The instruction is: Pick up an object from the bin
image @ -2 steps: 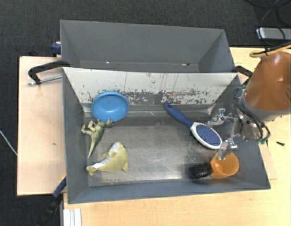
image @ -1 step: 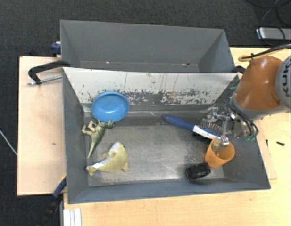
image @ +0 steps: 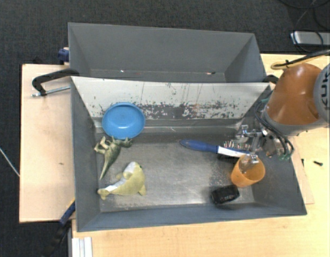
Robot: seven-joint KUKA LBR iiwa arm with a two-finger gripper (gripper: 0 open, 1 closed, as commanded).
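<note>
My gripper [image: 249,146] hangs low at the right side of the bin, its metal parts just above an orange translucent cup [image: 248,174]. A blue-handled tool with a white end [image: 199,145] lies across the bin floor, and its white tip reaches under the gripper. A small black block [image: 225,195] rests near the front wall, just left of the cup. Nothing shows as held.
A blue bowl [image: 123,120] leans in the back left corner. Below it lie a green toy dinosaur [image: 110,150] and a pale yellow soft toy [image: 127,182]. The arm's orange cover sits over the right rim.
</note>
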